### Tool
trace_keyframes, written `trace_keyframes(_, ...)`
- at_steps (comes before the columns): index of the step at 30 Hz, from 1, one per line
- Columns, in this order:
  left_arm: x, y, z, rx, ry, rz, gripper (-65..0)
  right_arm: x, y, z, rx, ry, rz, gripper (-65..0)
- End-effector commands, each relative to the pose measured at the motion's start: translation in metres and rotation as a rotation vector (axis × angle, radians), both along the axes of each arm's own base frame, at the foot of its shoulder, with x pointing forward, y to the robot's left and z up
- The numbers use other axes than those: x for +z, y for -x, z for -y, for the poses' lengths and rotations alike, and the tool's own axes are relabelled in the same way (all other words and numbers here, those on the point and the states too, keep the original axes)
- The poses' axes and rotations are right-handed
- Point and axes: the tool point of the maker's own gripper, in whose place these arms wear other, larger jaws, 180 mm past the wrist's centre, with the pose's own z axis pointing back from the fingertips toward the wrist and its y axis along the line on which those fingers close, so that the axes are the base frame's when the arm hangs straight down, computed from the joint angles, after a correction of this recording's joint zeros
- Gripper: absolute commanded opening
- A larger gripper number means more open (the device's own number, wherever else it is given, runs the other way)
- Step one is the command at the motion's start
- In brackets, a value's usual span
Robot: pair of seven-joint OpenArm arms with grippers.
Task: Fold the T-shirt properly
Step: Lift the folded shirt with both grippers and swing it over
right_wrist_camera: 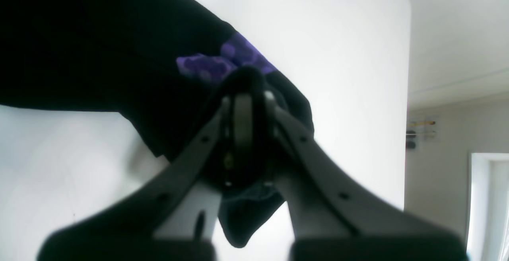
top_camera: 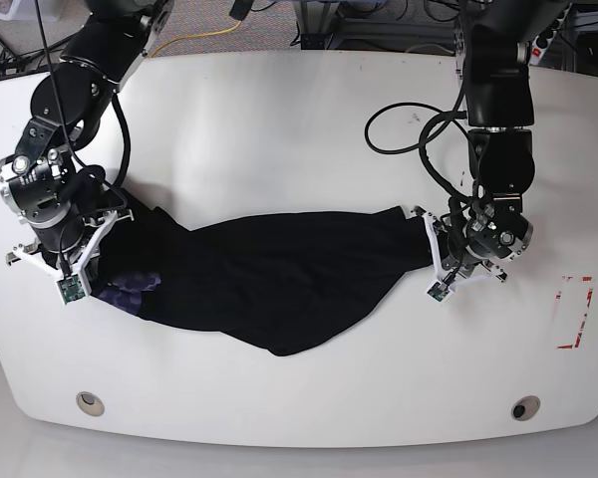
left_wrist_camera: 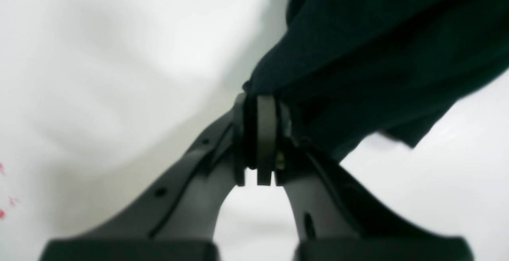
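Although both wrist views are blurred, each shows an end effector pressed together on black cloth. The left end effector (left_wrist_camera: 260, 106) is clamped on one end of the T-shirt (top_camera: 279, 279), and the right end effector (right_wrist_camera: 246, 94) grips the other end, where a small piece of the purple print (right_wrist_camera: 222, 62) shows. From the base view, the T-shirt lies stretched as a long bunched band across the middle of the white counter (top_camera: 279, 129), between the two arms. Its shape is hard to read: sleeves and collar are lost in the folds, and the rest of the print stays hidden. Near the counter's edge beside the left arm, red marks (top_camera: 575, 314) are visible, too small to make out.
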Motion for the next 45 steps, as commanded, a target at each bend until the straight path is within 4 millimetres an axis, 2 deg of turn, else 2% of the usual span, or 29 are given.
trace_keyframes(1, 0.037, -0.02, -0.004, -0.01, 0.0, 0.122, -65.0, 0.018, -0.008, 0.0, 0.011, 0.007, 0.062, -65.0)
trace_keyframes(6, 0.071, -0.028, -0.006, -0.021, -0.028, 0.223, -65.0, 0.032, -0.018, 0.001, 0.009, 0.009, 0.099, -65.0)
trace_keyframes(9, 0.099, -0.033, -0.005, -0.029, -0.045, 0.302, -65.0, 0.045, -0.031, 0.003, 0.006, 0.001, 0.128, -65.0)
trace_keyframes(13, 0.142, -0.042, -0.025, 0.013, -0.123, 0.382, -65.0, 0.067, -0.051, 0.004, 0.01, -0.01, 0.176, -65.0)
trace_keyframes(16, 0.171, -0.05, -0.029, 0.038, -0.134, 0.451, -65.0, 0.084, -0.066, 0.005, 0.031, 0.015, 0.196, -65.0)
trace_keyframes(17, 0.188, -0.052, -0.032, 0.045, -0.15, 0.489, -65.0, 0.091, -0.074, 0.004, 0.046, 0.027, 0.202, -65.0)
trace_keyframes(23, 0.255, -0.062, -0.069, 0.149, -0.211, 0.6, -65.0, 0.128, -0.105, 0.0, 0.071, 0.018, 0.254, -65.0)
trace_keyframes(26, 0.283, -0.064, -0.083, 0.199, -0.218, 0.644, -65.0, 0.149, -0.118, 0.011, 0.062, 0.045, 0.268, -65.0)
trace_keyframes(29, 0.305, -0.06, -0.099, 0.228, -0.264, 0.683, -65.0, 0.175, -0.13, 0.015, 0.053, 0.063, 0.299, -65.0)
trace_keyframes(32, 0.327, -0.055, -0.106, 0.237, -0.294, 0.737, -65.0, 0.197, -0.138, 0.017, 0.045, 0.058, 0.331, -65.0)
trace_keyframes(34, 0.348, -0.049, -0.12, 0.279, -0.306, 0.782, -65.0, 0.218, -0.145, 0.019, 0.042, 0.045, 0.363, -65.0)
trace_keyframes(37, 0.374, -0.043, -0.141, 0.356, -0.292, 0.83, -65.0, 0.239, -0.149, 0.021, 0.039, 0.035, 0.395, -65.0)
trace_keyframes(41, 0.418, -0.031, -0.165, 0.43, -0.296, 0.916, -65.0, 0.272, -0.153, 0.013, 0.063, 0.079, 0.437, -65.0)
trace_keyframes(45, 0.457, -0.023, -0.172, 0.468, -0.299, 0.991, -65.0, 0.3, -0.153, 0.002, 0.091, 0.134, 0.477, -65.0)
